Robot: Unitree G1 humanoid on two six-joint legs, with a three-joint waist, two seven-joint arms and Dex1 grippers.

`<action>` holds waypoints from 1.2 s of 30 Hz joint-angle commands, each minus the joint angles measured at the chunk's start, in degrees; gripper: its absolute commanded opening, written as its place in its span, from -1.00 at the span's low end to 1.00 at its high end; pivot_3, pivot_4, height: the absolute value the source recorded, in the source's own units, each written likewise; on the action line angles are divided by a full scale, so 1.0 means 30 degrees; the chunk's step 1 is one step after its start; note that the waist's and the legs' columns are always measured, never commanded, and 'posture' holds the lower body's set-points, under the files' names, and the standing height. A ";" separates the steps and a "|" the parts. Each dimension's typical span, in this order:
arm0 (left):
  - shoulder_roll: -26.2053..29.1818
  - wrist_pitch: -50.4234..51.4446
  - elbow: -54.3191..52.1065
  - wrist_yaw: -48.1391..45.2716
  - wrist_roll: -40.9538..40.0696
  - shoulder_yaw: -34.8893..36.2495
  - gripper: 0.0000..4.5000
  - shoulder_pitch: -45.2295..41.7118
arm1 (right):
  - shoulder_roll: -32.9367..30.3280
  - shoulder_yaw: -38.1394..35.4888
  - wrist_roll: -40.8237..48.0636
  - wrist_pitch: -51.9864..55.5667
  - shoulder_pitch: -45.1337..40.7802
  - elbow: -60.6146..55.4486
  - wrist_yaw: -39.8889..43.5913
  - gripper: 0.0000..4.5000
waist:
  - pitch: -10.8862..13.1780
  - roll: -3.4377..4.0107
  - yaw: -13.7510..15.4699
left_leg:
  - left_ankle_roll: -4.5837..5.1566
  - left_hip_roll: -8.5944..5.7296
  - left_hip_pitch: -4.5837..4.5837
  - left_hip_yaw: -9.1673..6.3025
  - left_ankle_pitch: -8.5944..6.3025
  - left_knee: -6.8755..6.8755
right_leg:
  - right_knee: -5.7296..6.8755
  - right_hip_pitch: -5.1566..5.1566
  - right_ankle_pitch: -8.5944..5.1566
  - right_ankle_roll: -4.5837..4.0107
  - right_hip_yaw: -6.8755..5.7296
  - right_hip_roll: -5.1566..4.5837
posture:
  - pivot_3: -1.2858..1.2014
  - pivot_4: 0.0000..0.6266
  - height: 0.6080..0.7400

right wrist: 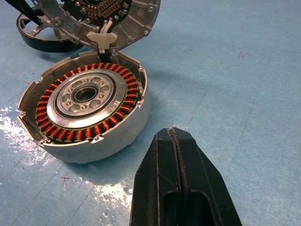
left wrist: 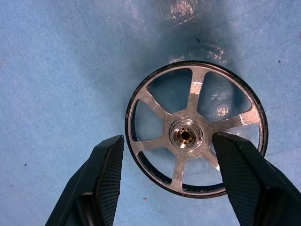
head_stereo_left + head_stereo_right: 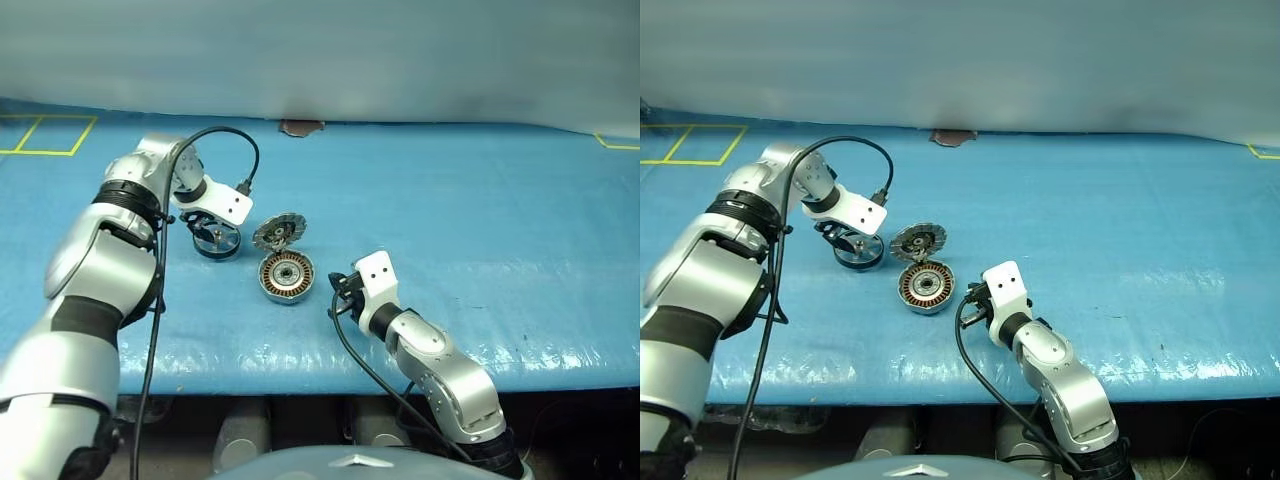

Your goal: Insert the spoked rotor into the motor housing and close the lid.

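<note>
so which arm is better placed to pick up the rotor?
Left. Its claw hangs open right over the spoked rotor, fingers either side. The right claw is shut, sitting beside the motor housing.

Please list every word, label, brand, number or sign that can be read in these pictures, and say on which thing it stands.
None: no readable text stands on the spoked rotor, the motor housing, the lid or the blue table cover.
Small red marks on the cover are no letters I can read.

bright overhead light; glare patches on blue table cover (image 3: 480,200).
</note>
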 commanded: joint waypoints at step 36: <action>-0.0644 0.2009 0.0769 0.1266 0.0397 0.0054 0.43 -0.0116 | 0.0290 -0.0087 -0.0091 -0.0466 0.0436 -0.0866 -0.0414 -1.00 | 0.0000 -0.0002 0.0010 | 0.0000 -0.0002 -0.0001 0.0000 0.0000 0.0008 | 0.0002 0.0002 0.0004 0.0005 0.0001 0.0000 | 0.03 -0.52 1.00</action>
